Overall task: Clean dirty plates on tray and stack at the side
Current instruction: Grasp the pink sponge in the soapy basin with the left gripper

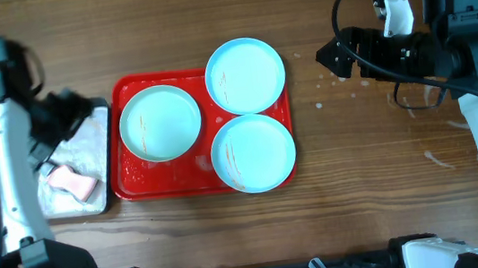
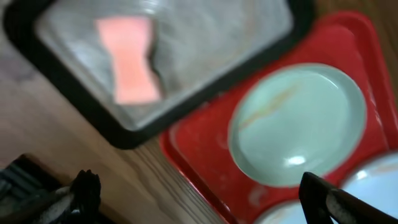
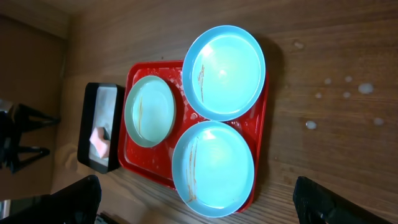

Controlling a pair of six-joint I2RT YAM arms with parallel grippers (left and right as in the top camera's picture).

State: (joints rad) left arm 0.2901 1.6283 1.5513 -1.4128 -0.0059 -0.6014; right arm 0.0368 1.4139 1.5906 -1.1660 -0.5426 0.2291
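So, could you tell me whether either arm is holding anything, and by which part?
Nothing is held: the left gripper and the right gripper both have fingers spread wide, nothing between them.

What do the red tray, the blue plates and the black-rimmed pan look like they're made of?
Tray: likely plastic, glossy; highlights on its rounded rim. Plates: probably plastic, smooth, slightly shiny, pale blue with brownish streaks. Pan: seemingly metal, dull silvery bed with a black rim; blurry, so uncertain.

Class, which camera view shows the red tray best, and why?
Overhead: the whole tray appears square-on and sharp. The right wrist view shows it whole too, but rotated and slanted. The left wrist view catches only one blurred end.
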